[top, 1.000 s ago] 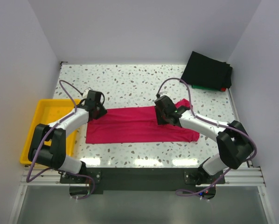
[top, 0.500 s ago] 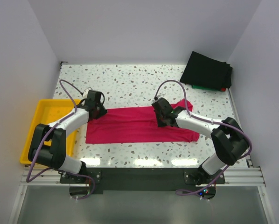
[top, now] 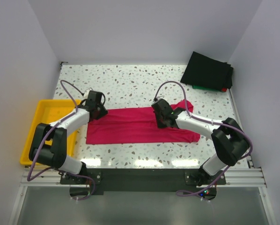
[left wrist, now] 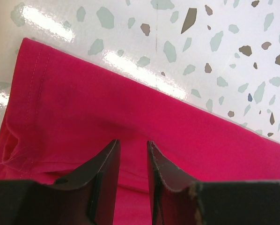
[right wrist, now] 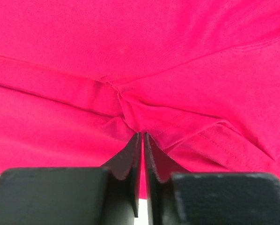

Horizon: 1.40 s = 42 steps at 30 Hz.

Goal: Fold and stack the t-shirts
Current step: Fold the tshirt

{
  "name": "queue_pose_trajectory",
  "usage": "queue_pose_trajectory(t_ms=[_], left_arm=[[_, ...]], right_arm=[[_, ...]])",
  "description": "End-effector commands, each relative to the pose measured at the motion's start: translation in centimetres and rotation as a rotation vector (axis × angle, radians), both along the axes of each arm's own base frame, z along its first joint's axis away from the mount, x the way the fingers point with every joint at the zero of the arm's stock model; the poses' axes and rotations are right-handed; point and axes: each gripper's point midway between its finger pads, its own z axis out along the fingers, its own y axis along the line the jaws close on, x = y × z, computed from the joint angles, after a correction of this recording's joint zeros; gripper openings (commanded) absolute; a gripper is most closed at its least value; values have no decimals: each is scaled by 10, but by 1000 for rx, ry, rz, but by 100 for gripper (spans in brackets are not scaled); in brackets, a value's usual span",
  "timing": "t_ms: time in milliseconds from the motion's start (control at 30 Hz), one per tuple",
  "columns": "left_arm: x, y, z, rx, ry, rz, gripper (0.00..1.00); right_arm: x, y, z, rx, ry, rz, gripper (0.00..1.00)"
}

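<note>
A crimson-pink t-shirt (top: 130,125) lies folded into a long band across the table's middle. My left gripper (top: 100,111) is over its upper left end. In the left wrist view the jaws (left wrist: 132,141) stand a narrow gap apart, tips on the flat cloth (left wrist: 130,108) near a stitched hem. My right gripper (top: 161,118) is over the shirt's right part. In the right wrist view it (right wrist: 143,134) is shut on a pinched fold of the pink cloth (right wrist: 130,56), with creases running into the tips. A stack of folded shirts (top: 209,70), black on top with green (top: 203,87) and red (top: 223,89) edges, lies at the back right.
A yellow plastic tray (top: 41,126) sits at the table's left edge beside the left arm. White walls close in the speckled table (top: 130,84) on three sides. Purple cables loop above both arms.
My right gripper has shifted a little toward the front over the shirt, pinching the cloth. The left arm has not moved.
</note>
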Motion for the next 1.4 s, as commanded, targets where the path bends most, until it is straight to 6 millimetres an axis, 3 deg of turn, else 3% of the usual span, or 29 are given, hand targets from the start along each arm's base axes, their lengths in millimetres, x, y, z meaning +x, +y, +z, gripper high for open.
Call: queue_pose_trajectory(t_ms=[0,200,333,700,833,900,1167,1367], left_arm=[[12,-6,7,-5,-48,-28,34],[15,-7,10,0,-53,-37,34],[15,-8,10,-4,-54,-42,34],[14,-9,10,-10,-54,-48,34],[14,-9,10,-9,-54,-47,34],[13,-9,10,-9,-54,-47,34],[12,-9,10,-7,-53,-47,34],[13,-9,9,-9,-51,-45,34]], right_arm=[[4,-1,10,-10,-29,-12,12],[7,-14,25,-59,-91,10,37],[6,-24,25,-108,-95,12,45],[4,-20,13,-130,-66,75,48],[3,-14,8,-112,-44,86,43],[2,-8,7,-85,-32,92,35],[0,5,6,-23,-5,98,23],[-1,12,6,14,9,88,8]])
